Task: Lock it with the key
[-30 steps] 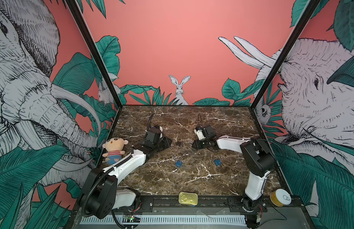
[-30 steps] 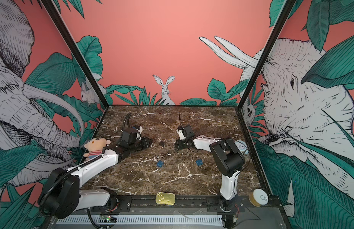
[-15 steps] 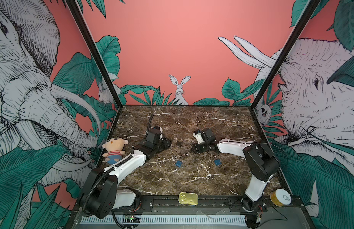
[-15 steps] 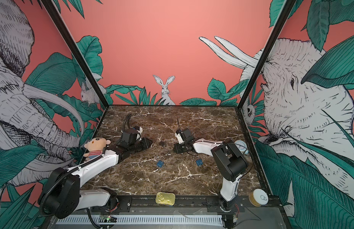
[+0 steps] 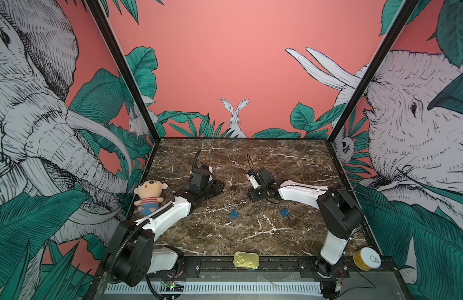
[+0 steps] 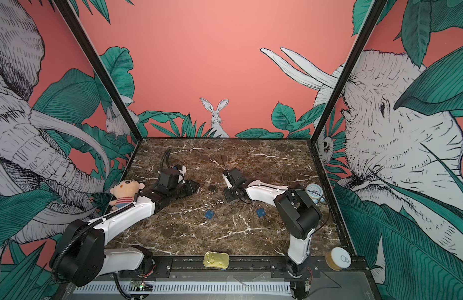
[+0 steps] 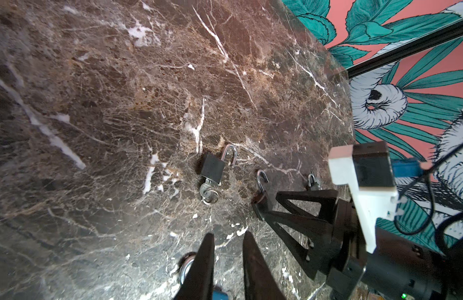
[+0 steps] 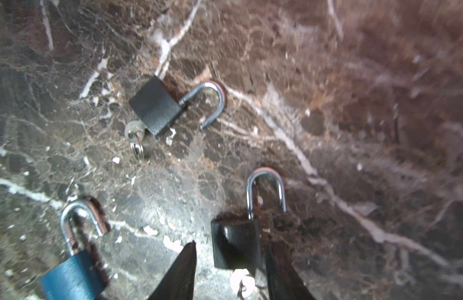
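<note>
- Right wrist view: I'm at the grasp. The right claw straddles the black lock on the tabletop, jaws apart; its shackle is open and the key is in.
- Left claw narrow; grip unclear.
- Next I'd close, then press the shackle home.

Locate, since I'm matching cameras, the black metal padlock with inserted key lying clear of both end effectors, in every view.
Top view: black metal padlock, dark speck between left end effector and right end effector.
Top view: padlock, same spot.
Left wrist: padlock ahead of left end effector.
Right wrist: padlock ahead of right end effector.
Shared landmark: right end effector, visible in all four.
</note>
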Available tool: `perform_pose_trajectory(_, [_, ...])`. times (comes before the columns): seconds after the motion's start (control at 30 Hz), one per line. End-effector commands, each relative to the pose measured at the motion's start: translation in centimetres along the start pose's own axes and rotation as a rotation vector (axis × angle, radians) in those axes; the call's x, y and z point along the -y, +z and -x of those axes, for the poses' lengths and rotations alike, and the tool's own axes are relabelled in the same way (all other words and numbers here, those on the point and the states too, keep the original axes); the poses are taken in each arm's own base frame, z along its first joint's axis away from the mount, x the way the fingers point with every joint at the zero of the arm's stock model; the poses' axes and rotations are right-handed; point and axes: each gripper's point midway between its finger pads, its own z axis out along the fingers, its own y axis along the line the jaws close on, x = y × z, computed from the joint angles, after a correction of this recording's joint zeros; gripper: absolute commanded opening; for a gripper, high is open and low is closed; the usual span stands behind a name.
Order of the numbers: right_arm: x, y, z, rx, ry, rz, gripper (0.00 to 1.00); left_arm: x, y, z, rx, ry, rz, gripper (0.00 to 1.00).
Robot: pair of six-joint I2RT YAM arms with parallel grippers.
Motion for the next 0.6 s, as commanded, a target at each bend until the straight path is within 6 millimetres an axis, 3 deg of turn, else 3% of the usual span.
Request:
perform_pose_trajectory(0.0, [0.9, 0.5, -1.0, -0.049, -0.079, -0.110, 0.44, 0.0, -0.1, 0.1, 0.009, -0.008, -0.012, 0.23])
perform_pose_trajectory(0.57, [0.7, 2.0, -1.8, -0.108, -0.142, -0.164, 0.38, 0.1, 0.0, 0.0, 0.007, -0.023, -0.028, 0.23])
